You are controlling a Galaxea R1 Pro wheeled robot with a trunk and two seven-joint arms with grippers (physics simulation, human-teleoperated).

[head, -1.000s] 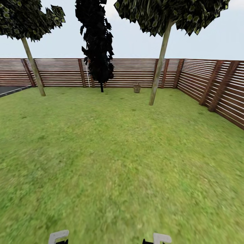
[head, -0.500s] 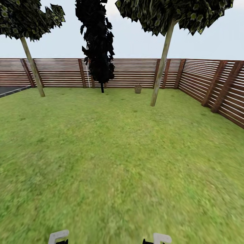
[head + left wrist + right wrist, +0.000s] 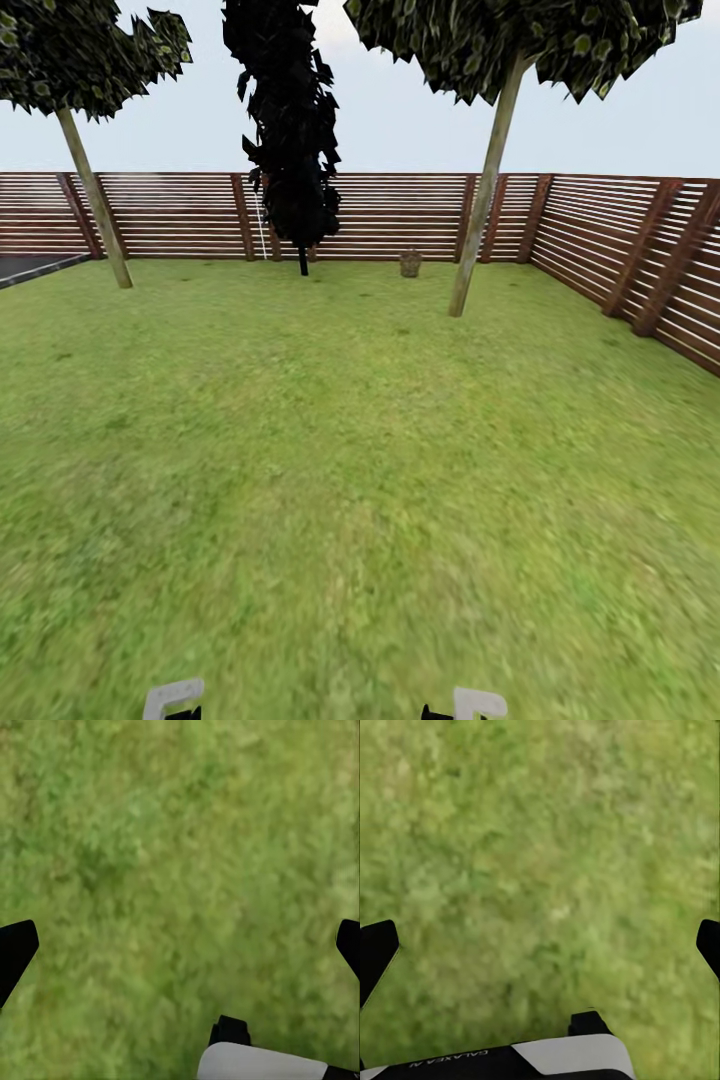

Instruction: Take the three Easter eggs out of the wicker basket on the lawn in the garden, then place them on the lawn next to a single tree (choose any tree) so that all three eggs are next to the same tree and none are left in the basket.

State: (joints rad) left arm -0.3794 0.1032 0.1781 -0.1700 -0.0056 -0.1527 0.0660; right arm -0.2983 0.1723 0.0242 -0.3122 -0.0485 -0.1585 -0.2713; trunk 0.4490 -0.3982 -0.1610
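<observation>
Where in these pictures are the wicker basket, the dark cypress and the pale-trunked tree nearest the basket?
wicker basket (image 3: 410,263): head view, middle of its woven side.
dark cypress (image 3: 290,130): head view, middle of its black foliage.
pale-trunked tree (image 3: 480,215): head view, halfway up its bare trunk.

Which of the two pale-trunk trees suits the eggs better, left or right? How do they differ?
The right tree stands close beside the basket; the left tree stands far off, near the dark paving. The right trunk leans right, the left trunk leans left. Both have bare pale trunks and dark leafy crowns, rooted in the lawn. The right looks handier.
</observation>
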